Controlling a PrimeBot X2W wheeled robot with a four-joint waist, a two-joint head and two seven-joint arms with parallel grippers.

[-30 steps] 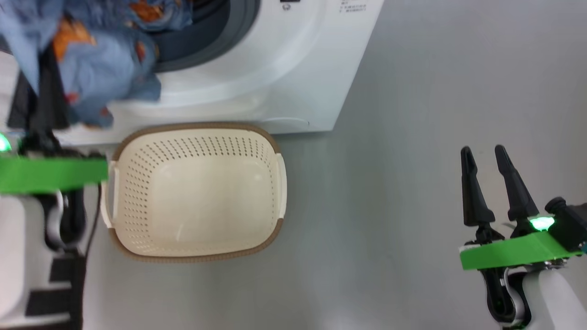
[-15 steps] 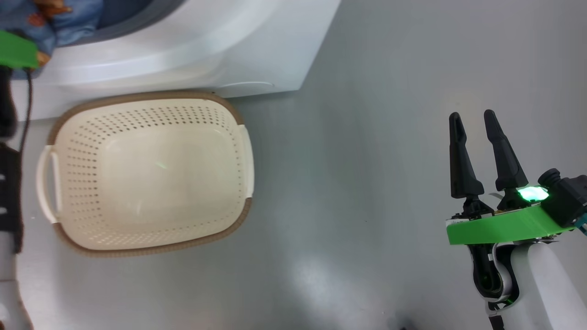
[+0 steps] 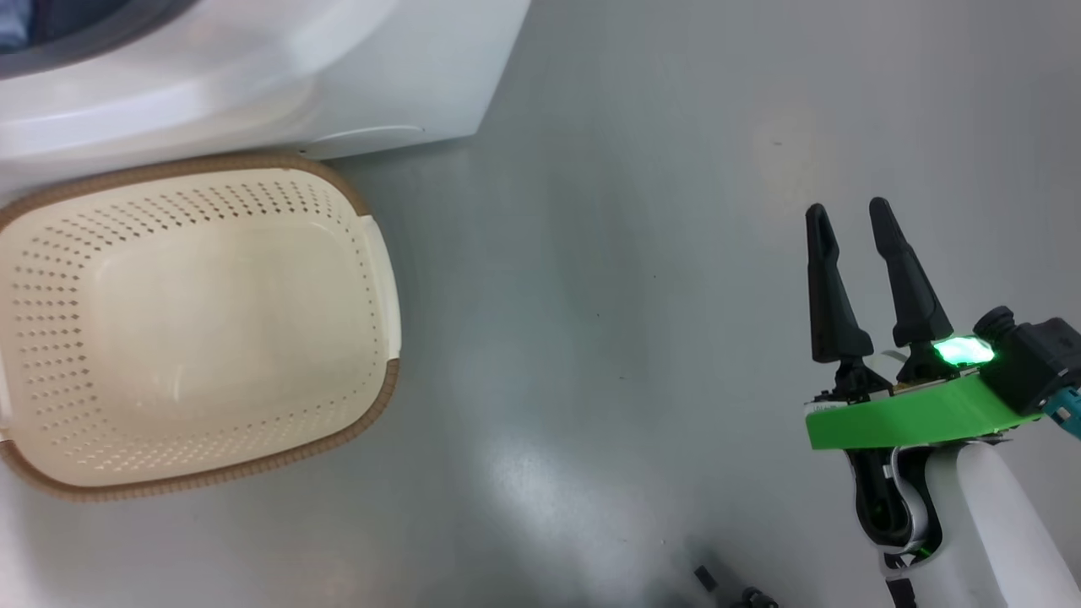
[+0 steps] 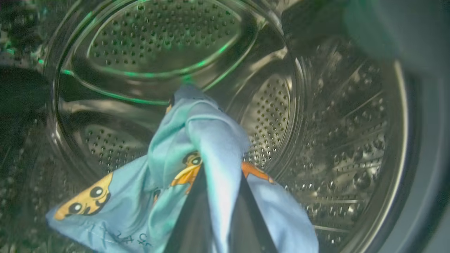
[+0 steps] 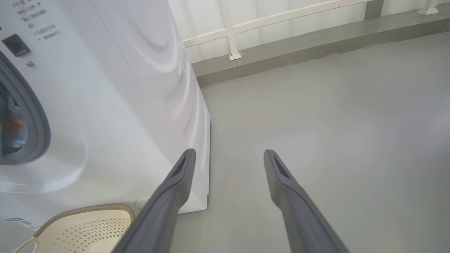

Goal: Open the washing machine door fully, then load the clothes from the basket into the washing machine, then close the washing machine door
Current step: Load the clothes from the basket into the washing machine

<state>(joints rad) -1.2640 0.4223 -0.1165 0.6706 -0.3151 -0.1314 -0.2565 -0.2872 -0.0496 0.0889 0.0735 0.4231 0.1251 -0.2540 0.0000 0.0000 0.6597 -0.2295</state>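
In the left wrist view my left gripper [image 4: 219, 182] is inside the steel perforated drum [image 4: 161, 38], shut on the clothes [image 4: 197, 137]. They are light blue with orange-brown bears, and they bunch up between the fingers and drape down to the left. The cream basket [image 3: 51, 321] with its brown rim stands empty on the floor against the white washing machine [image 3: 253, 76]. My right gripper [image 3: 847, 209] hangs open over bare floor, well right of the basket, with nothing between its fingers. The washing machine door is out of view.
The right wrist view has my right gripper [image 5: 229, 153] open, the washing machine [image 5: 105, 105] and its grey gasket [image 5: 38, 116] on the left, and the basket [image 5: 84, 228] at the bottom left. Grey floor [image 5: 334, 123] runs back to a low ledge with a white railing [image 5: 232, 38].
The head camera has turned, so the machine and basket shifted left in the picture. My left arm carried the clothes out of the head view. The right gripper stays open.
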